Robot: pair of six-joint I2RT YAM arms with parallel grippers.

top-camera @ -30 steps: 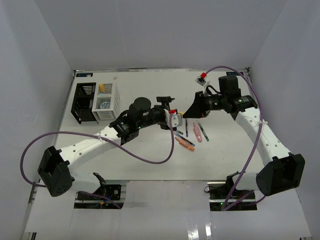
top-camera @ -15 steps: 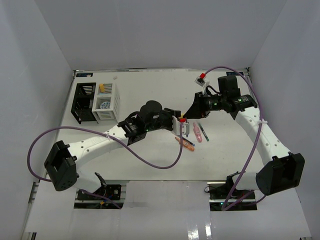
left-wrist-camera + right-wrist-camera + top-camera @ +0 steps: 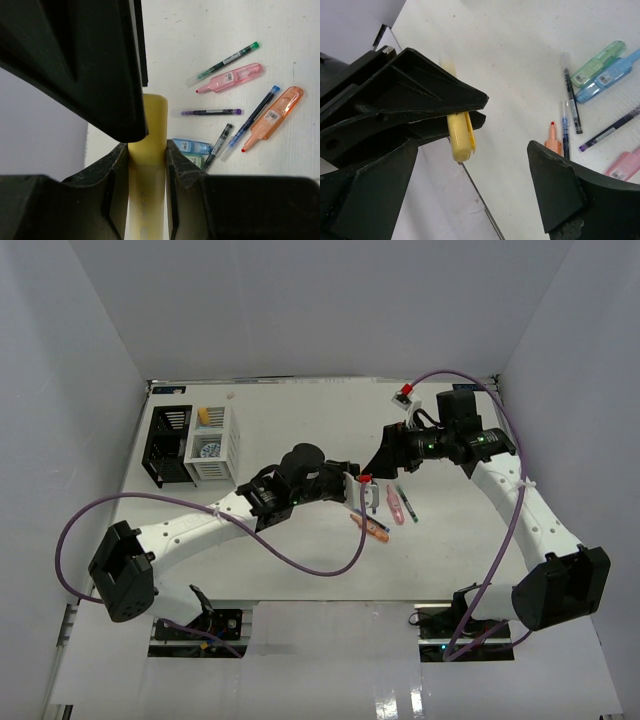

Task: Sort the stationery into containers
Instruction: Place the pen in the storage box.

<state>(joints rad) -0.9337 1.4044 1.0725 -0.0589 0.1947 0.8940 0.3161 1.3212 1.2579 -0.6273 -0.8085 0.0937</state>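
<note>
While looking down from above, noted white table (image 3: 450, 550) w/ both arms reaching in, the two sets of jaws meeting near its middle. Found black organizer (image 3: 150, 450) & white organizer (image 3: 228, 445) side by side, well apart from both sets of jaws, far off on the L arm's side. Spotted blue-white tape roll (image 3: 208, 450) inside the white one, plus a small yellow item (image 3: 204, 416) in its far compartment; inside of the black one too dark to tell.

Saw left gripper (image 3: 147, 165) w/ jaws pinching yellow marker (image 3: 147, 125), one pad on each side of the barrel, marker end sticking out past the fingertips. Saw right gripper (image 3: 472, 147) w/ jaws spread wide, the marker's free end btw them, touching neither finger in the R wrist view.

Counted rest of stationery loose on table, below & just beyond the jaws: orange marker (image 3: 272, 117), pink marker (image 3: 232, 77), blue marker (image 3: 192, 146), green marker (image 3: 597, 62) lying against the blue. Picked out thin pens among them: green-capped pen (image 3: 225, 61) beside pink marker, purple pen (image 3: 212, 112) nearer L jaws, blue pen (image 3: 252, 120) alongside orange marker, black pen (image 3: 219, 146) at blue marker's end.
</note>
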